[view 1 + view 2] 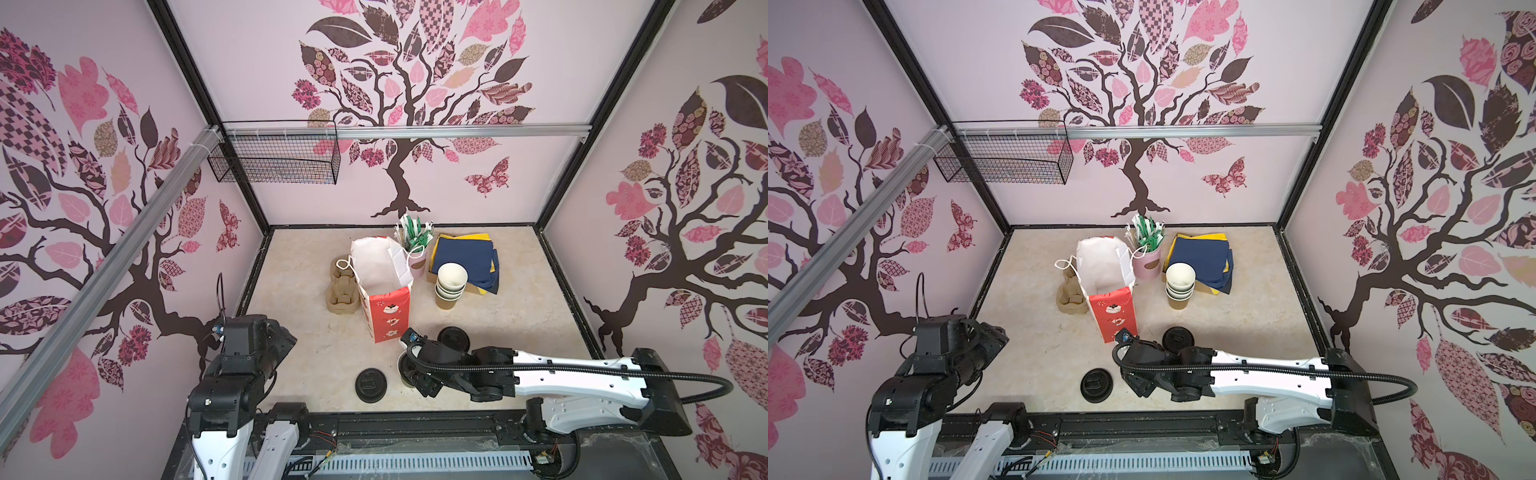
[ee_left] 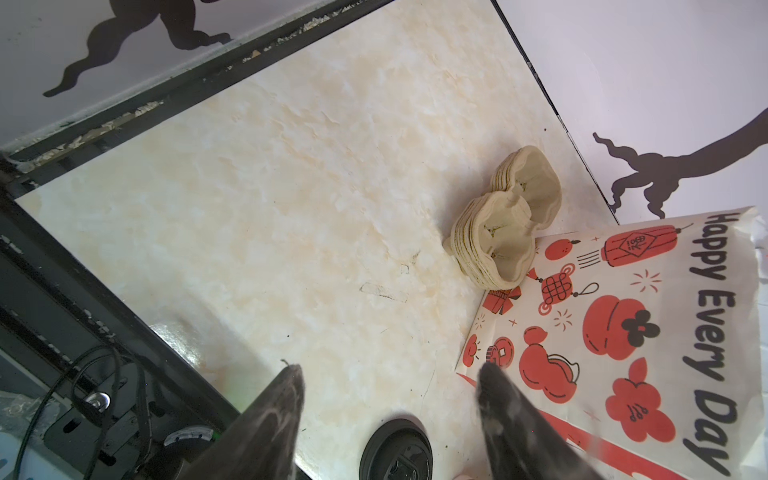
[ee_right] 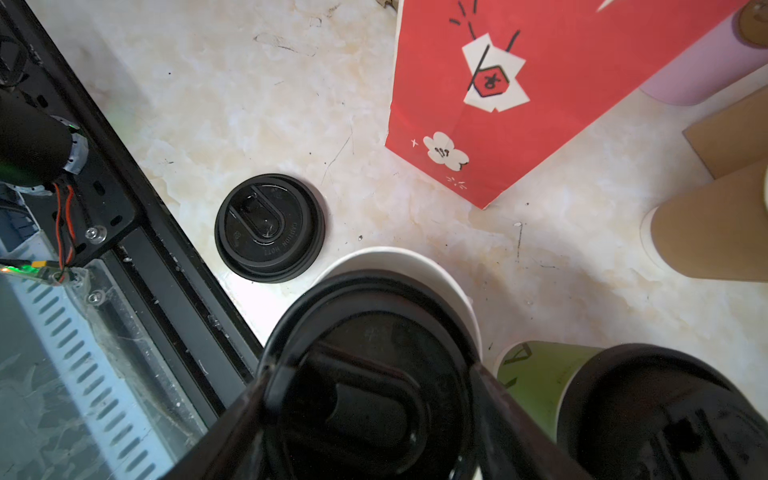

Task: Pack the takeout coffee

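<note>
L gripper (image 2: 388, 374) front-left, jaws apart, nothing btwn. R gripper (image 3: 365, 382) clamped on black lid (image 3: 374, 332) over open cup (image 3: 395, 259); loose lid (image 3: 270, 228) beside on table. 2nd cup (image 3: 536, 374), lidded, just beside. Red bag (image 1: 384, 307) behind.

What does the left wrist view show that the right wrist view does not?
Only left wrist: the stack of beige moulded-pulp cup carriers and the open left gripper. Only right wrist: a black plastic sip lid between the fingers of the right gripper, over a white-rimmed paper cup. Both: the red-and-white paper bag, a loose black lid on the table.
</note>
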Available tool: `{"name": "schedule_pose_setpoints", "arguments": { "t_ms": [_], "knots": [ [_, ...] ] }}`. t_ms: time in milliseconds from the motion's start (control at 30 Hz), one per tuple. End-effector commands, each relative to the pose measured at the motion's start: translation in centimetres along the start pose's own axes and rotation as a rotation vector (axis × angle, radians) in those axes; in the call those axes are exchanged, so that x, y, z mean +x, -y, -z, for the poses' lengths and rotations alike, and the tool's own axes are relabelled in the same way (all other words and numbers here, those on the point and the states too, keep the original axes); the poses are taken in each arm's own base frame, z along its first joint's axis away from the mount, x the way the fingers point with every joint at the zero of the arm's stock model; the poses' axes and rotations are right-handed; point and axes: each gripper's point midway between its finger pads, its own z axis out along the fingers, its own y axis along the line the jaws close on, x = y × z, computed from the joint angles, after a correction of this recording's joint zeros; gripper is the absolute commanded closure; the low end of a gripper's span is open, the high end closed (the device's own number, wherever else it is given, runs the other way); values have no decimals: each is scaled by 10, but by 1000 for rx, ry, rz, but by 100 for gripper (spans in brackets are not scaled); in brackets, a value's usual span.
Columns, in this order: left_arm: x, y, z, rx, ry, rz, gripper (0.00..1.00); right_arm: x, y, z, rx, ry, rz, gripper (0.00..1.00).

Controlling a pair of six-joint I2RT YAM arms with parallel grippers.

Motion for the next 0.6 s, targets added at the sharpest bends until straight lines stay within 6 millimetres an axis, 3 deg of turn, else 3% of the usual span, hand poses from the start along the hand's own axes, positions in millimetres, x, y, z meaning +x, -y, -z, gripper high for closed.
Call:
{"name": "schedule_pose_setpoints", "arguments": {
  "t_ms": [0, 567],
  "knots": [
    [5, 4, -8, 18, -24, -31, 30, -16, 2, 4, 17, 77, -8, 29],
    [8, 2, -12, 12, -29, -23, 31, -2, 4, -10, 35, 38, 13, 26]
  ]
}}
